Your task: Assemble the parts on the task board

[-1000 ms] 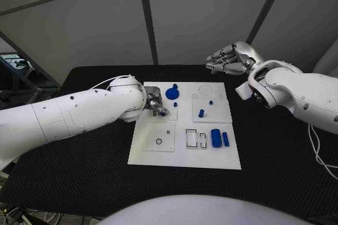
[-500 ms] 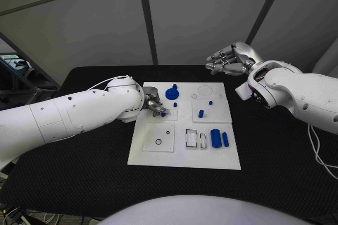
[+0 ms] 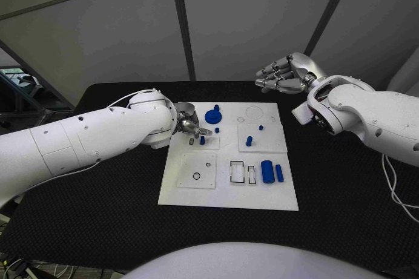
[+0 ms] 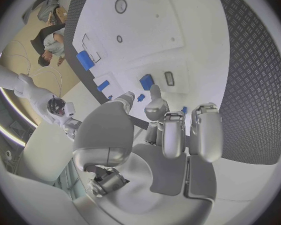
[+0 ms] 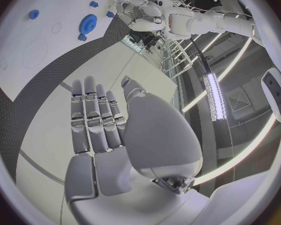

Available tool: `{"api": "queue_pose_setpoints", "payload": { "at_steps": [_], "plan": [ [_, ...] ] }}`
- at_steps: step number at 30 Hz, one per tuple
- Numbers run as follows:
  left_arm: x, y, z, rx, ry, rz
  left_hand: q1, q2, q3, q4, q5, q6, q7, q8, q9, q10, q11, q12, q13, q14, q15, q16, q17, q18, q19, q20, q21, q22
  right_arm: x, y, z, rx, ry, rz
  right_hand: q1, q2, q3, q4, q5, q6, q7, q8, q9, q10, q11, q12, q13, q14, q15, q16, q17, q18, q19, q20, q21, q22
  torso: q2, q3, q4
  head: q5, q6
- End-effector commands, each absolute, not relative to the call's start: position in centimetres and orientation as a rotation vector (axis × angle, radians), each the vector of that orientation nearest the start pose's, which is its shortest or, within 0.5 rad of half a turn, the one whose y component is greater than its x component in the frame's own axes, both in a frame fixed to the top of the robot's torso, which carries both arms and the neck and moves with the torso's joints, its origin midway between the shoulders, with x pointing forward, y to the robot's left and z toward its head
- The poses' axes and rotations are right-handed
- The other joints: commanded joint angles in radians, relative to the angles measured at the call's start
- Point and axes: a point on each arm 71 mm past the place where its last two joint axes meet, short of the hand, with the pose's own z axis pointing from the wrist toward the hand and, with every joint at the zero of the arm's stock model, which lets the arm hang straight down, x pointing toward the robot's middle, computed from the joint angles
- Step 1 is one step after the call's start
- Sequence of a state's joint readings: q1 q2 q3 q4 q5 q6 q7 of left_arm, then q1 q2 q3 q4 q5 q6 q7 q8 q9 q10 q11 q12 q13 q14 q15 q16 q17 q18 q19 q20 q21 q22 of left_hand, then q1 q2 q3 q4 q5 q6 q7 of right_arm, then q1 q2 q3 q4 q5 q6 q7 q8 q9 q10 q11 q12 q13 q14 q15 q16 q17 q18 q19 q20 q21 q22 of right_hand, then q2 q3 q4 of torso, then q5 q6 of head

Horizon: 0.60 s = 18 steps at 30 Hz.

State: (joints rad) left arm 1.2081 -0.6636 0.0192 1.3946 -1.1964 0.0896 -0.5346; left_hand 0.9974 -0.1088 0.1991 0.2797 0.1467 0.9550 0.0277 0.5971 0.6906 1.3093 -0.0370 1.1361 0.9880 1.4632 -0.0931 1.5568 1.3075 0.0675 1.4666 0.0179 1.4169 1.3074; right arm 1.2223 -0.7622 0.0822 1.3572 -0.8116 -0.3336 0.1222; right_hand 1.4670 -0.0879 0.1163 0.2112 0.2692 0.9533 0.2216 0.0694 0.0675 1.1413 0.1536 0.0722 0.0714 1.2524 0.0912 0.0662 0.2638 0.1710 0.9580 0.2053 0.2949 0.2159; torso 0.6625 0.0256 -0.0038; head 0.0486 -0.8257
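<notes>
The left hand sits low over the far-left part of the white task board, fingertips down beside a small blue peg on the upper-left panel. In the left wrist view its fingers hang together above the board, thumb alongside, and whether anything sits between them cannot be told from here. The blue gear stands just beyond that hand, near the board's far edge. On the upper-right panel two small blue pegs stand close together. Toward the right of the board, a thick blue cylinder lies next to a thinner blue bar, just beside a pair of rectangular slots. The right hand hangs up and back, off the board's far-right corner above the black table, fingers curled loosely with nothing in them.
</notes>
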Motion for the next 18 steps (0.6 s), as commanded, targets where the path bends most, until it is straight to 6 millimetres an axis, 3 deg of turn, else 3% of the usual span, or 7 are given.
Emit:
{"api": "queue_pose_setpoints", "payload": {
  "at_steps": [1,6,13,18],
  "plan": [
    [51.1,16.3,-19.7,-0.169,2.184,-0.457,0.021,-0.004,-0.019,0.000,0.000,-0.014,0.008,-0.009,0.000,-0.017,0.003,-0.020,-0.023,0.101,0.000,-0.002,0.243,-0.021,0.033,-0.004,-0.010,0.055,53.4,-21.2,-13.5,0.413,1.530,1.079,-0.012,-0.001,-0.007,0.000,0.002,-0.010,0.000,-0.003,-0.001,-0.006,0.000,0.000,-0.002,-0.002,0.005,-0.005,-0.001,0.011,0.002,0.004,-0.005,-0.001,0.000,-0.0004,0.0008,-0.001,0.000],
    [51.8,17.0,-18.0,-0.195,2.168,-0.479,0.055,0.004,-0.062,0.004,0.002,-0.054,0.028,-0.051,-0.019,-0.053,0.020,-0.058,-0.070,0.099,0.013,-0.006,0.237,-0.016,0.024,0.006,-0.032,0.032,53.5,-21.2,-13.6,0.414,1.531,1.078,-0.013,-0.001,-0.008,0.000,0.002,-0.010,0.001,-0.003,-0.001,-0.007,0.000,0.000,-0.002,-0.002,0.006,-0.005,-0.002,0.011,0.002,0.005,-0.006,-0.002,-0.001,0.0021,-0.0002,-0.001,0.004],
    [54.1,18.5,-15.7,-0.179,2.194,-0.426,0.136,0.036,-0.091,-0.005,0.004,-0.095,0.064,-0.145,-0.100,-0.122,0.051,-0.132,-0.161,0.092,0.039,-0.023,0.217,-0.004,0.002,0.028,-0.081,-0.019,53.5,-21.2,-13.6,0.415,1.531,1.076,-0.013,0.000,-0.008,-0.001,0.002,-0.011,0.001,-0.002,-0.001,-0.007,0.000,0.001,-0.002,-0.004,0.006,-0.005,-0.002,0.011,0.002,0.005,-0.008,-0.003,0.001,0.0023,-0.0011,-0.001,0.020],
    [56.0,19.4,-15.2,-0.201,2.207,-0.382,0.155,0.043,-0.113,0.001,0.003,-0.100,0.076,-0.178,-0.139,-0.151,0.062,-0.161,-0.198,0.088,0.050,-0.031,0.208,0.000,-0.006,0.039,-0.096,-0.033,53.5,-21.1,-13.6,0.414,1.531,1.078,-0.013,0.000,-0.008,-0.001,0.002,-0.011,0.001,-0.002,-0.001,-0.007,0.000,0.001,-0.002,-0.004,0.006,-0.005,-0.002,0.011,0.002,0.005,-0.008,-0.003,0.002,0.0023,-0.0017,-0.002,0.026]
  ]
}}
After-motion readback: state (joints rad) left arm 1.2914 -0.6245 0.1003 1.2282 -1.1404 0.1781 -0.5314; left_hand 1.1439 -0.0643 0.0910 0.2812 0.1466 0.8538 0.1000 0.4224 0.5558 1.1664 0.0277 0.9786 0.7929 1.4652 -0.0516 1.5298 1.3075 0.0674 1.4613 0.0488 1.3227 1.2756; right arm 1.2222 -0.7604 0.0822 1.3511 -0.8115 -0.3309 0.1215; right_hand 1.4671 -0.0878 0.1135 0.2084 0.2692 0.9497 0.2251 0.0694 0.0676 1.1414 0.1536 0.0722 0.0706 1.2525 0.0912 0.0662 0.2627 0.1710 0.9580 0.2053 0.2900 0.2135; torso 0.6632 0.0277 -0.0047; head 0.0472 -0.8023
